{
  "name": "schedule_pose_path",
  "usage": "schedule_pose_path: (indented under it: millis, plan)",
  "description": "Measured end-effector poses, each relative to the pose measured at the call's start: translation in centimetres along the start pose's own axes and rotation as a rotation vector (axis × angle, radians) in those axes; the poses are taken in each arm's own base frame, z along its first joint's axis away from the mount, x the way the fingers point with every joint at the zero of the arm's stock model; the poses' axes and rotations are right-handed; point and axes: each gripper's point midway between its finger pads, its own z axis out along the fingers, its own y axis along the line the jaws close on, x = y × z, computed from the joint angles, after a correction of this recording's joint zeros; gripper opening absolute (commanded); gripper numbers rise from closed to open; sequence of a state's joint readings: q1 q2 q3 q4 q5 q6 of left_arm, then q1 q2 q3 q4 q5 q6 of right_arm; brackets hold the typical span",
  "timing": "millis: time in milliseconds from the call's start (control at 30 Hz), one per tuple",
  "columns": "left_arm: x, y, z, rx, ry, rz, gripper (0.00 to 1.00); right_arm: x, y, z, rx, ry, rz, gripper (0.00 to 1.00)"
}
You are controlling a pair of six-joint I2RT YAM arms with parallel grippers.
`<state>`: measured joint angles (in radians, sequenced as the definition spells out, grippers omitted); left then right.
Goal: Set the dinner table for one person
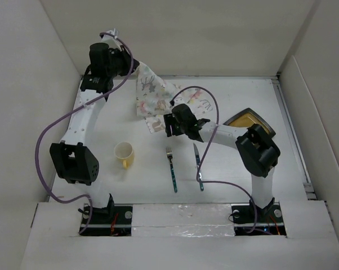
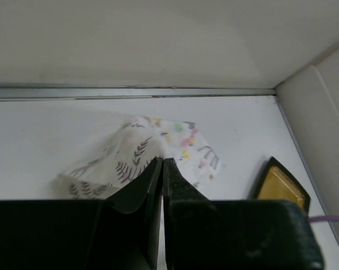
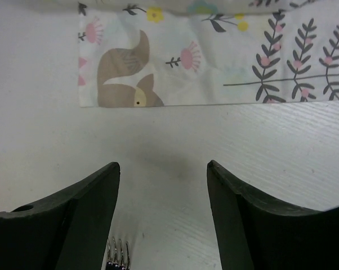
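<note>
White fills most of the overhead view: the one dinner table (image 1: 237, 169) is a broad plain tabletop boxed in by white panels, with two arms bolted at its near edge.

One cloth mat (image 1: 152, 93), printed with foxes, deer, leaves and flowers, sits toward the far middle of the table. It is not flat: its far left corner is raised to the left gripper (image 1: 134, 67), and the rest drapes down and to the right onto the surface. In the left wrist view the jaws are pressed together with no gap and the cloth bunches right at their tips, so the gripper is clamped on the mat's corner.

The right gripper (image 1: 167, 126) is low over the table just beside the mat's near corner. Its two fingers (image 3: 85, 214) stand well apart with only bare tabletop between them, and they hold nothing. The mat's near edge runs across the surface just beyond the tips.

One yellow mug (image 1: 124, 154) stands upright on the near left part of the table, well apart from the mat.

One fork (image 1: 172, 169) with a teal handle lies near the middle, tines pointing away from the arm bases. Its tines show at the bottom of the right wrist view, below the fingers.

One knife (image 1: 199, 169), also teal-handled, lies just right of the fork and roughly parallel to it.

One dark plate (image 1: 245, 119) with a yellow inside rests at the right, partly hidden behind the right arm's elbow.
</note>
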<state>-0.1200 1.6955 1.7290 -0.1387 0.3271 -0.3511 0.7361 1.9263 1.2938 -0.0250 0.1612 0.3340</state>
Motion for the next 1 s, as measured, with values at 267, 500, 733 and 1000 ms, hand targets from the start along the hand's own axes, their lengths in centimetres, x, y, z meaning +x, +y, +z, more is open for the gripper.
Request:
schedule_pose_path:
  millis: [267, 500, 733, 1000]
  plan:
    - [-1.0, -9.3, -3.4, 0.253, -0.016, -0.001, 0.0, 1.9, 1.2, -0.8, -0.013, 0.037, -0.048, 0.74]
    - [-5.1, -13.5, -7.4, 0.287, -0.161, 0.041, 0.0, 2.5, 4.7, -1.4, -0.083, 0.054, -0.105, 0.72]
    - [-6.5, -7.7, -5.7, 0.114, -0.217, 0.042, 0.0, 5.0, 6.7, -1.1, -0.107, 0.107, -0.162, 0.68]
    - [-2.0, -1.3, 0.8, -0.063, -0.102, 0.052, 0.0, 7.6, 6.9, -0.8, -0.108, 0.167, -0.229, 0.67]
